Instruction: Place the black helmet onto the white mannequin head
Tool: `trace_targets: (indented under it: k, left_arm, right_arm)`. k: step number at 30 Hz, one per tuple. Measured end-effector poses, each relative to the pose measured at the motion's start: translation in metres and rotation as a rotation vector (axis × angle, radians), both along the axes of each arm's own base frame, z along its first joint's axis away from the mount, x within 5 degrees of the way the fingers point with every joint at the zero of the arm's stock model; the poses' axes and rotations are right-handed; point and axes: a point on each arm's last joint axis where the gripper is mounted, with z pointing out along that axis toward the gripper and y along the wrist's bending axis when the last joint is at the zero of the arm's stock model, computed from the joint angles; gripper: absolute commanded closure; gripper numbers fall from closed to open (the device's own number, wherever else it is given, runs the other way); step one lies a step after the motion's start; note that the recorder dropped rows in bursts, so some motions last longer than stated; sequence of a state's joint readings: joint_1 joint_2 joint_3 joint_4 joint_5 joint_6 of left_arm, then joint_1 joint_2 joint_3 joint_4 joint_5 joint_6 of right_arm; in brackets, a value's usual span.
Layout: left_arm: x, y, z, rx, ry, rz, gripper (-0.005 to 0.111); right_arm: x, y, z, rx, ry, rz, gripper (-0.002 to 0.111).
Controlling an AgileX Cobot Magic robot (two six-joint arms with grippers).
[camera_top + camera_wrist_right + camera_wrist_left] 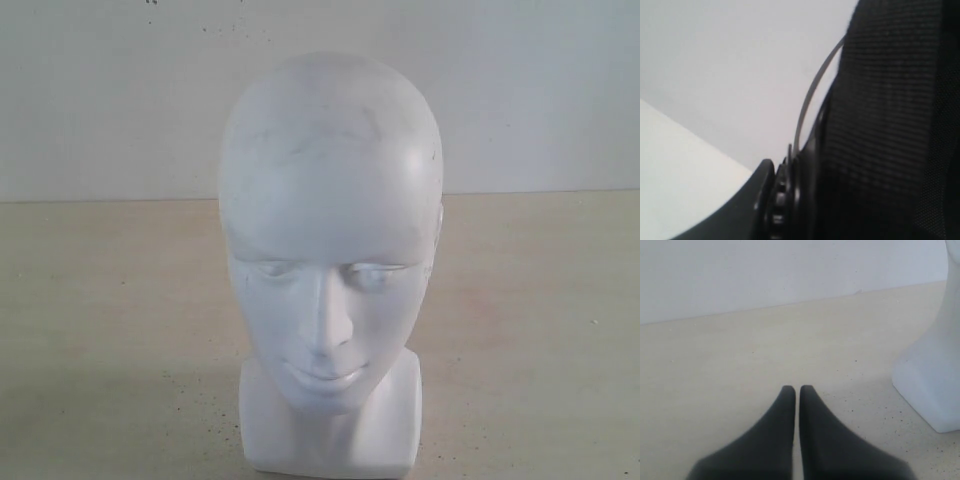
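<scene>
Exterior: head (330, 200) stands bare on tabletop (100, 330); no helmet, no arm in sight. Left wrist: left pincer (797, 395) narrow, nearly shut, empty, near the head's base. Right wrist: helmet (880, 125) lining fills the right half of the view; right pincer (775, 185) apparently clamped on its rim. Judgement: helmet in hand; placing on head remains.

The left gripper (797, 390) sits low over the pale tabletop (740, 355), jaws closed to a sliver. The neck base of the white mannequin head (932, 382) stands nearby.
</scene>
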State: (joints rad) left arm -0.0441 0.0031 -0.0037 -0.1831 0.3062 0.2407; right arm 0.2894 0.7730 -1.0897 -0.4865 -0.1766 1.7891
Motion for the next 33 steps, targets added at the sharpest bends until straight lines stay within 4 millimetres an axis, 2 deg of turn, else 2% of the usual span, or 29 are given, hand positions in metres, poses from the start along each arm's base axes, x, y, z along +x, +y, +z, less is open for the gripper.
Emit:
trace_targets:
  k: [10,16,20,26,33]
  left_arm:
    - [0.0,0.0,0.0,0.0,0.0,0.0,0.102]
    - [0.0,0.0,0.0,0.0,0.0,0.0,0.102]
    - [0.0,0.0,0.0,0.0,0.0,0.0,0.102]
    - [0.0,0.0,0.0,0.0,0.0,0.0,0.102]
    - [0.0,0.0,0.0,0.0,0.0,0.0,0.102]
  right_arm:
    - [0.02,0.033,-0.003,0.101,-0.236,0.416,0.108]
    - [0.036,0.035,-0.004,0.316,-0.39,0.632,0.108]
    - [0.045,0.035,-0.006,0.372,-0.397,0.641,0.108]
    - [0.061,0.04,-0.015,0.367,-0.352,0.636,0.108]
    - [0.097,0.052,-0.037,0.351,-0.246,0.622,0.108]
